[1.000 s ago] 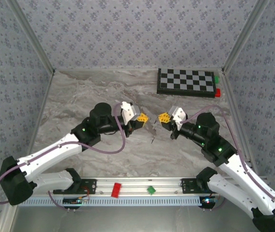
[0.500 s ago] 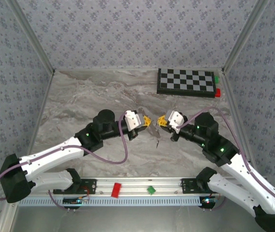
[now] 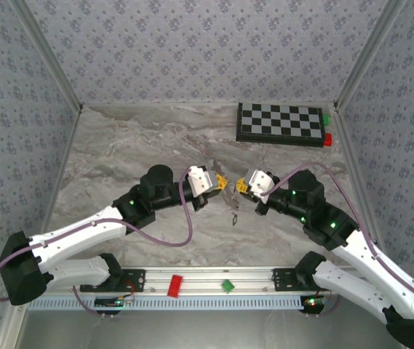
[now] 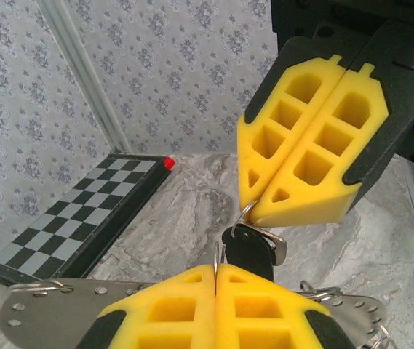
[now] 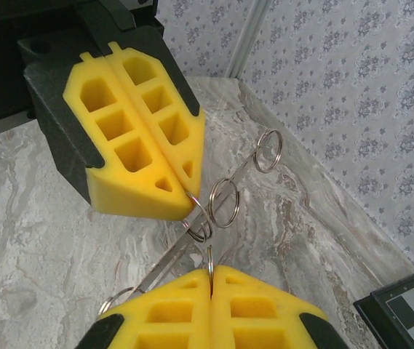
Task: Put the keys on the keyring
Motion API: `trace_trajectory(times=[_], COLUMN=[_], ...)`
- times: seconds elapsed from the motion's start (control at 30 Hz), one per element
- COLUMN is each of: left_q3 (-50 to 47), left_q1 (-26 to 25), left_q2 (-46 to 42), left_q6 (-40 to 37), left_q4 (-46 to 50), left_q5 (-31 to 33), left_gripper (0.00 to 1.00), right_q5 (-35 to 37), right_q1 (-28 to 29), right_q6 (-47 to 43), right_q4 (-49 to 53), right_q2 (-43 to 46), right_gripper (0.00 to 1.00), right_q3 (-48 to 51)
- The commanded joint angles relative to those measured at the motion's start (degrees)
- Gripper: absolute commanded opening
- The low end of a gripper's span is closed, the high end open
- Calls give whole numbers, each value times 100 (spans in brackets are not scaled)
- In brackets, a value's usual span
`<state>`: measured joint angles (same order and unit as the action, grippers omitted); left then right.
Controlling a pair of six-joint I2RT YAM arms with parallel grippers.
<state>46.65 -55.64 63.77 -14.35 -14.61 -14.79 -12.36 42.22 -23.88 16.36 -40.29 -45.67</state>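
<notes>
Since a second ago both arms have shifted only a little, and the left claw (image 3: 222, 182) and the right claw (image 3: 240, 186) still meet nearly tip to tip above the middle of the marble surface (image 3: 119, 160). We see both claws closed, with no gap showing down their yellow halves. From the right wrist, the left claw's tip pinches a thin wire loop of the keyring (image 5: 225, 203), a flat metal plate with separate loops along it, held up between the two claws. The right claw itself grips another loop, seen edge-on at its tip. From the left wrist, a key (image 4: 249, 253) with a black head hangs just under the right claw's tip, between the two claws. We cannot tell whether that key is already threaded on the loop above it. At the far right of the surface lies a checkered board (image 3: 279, 123), well apart from the claws.
</notes>
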Motion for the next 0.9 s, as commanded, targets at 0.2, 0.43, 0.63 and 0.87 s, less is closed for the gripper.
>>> trace_trajectory(times=[0.2, 0.43, 0.63, 0.87], left_q3=[107, 148, 153, 158], left_q1=[-44, -44, -44, -39], left_q2=[-207, -163, -146, -145], left_q6=[0, 11, 28, 29], left_q4=[-97, -47, -26, -26], left_q5=[-277, -331, -358, -357], left_gripper=[0, 0, 0, 0], right_q5=[170, 231, 313, 331], right_q1=[111, 201, 273, 344], right_q6=[-42, -38, -57, -62], right_q4=[15, -28, -58, -59], right_q2=[39, 57, 74, 65], right_gripper=[0, 0, 0, 0], right_q3=[-172, -177, -171, -170])
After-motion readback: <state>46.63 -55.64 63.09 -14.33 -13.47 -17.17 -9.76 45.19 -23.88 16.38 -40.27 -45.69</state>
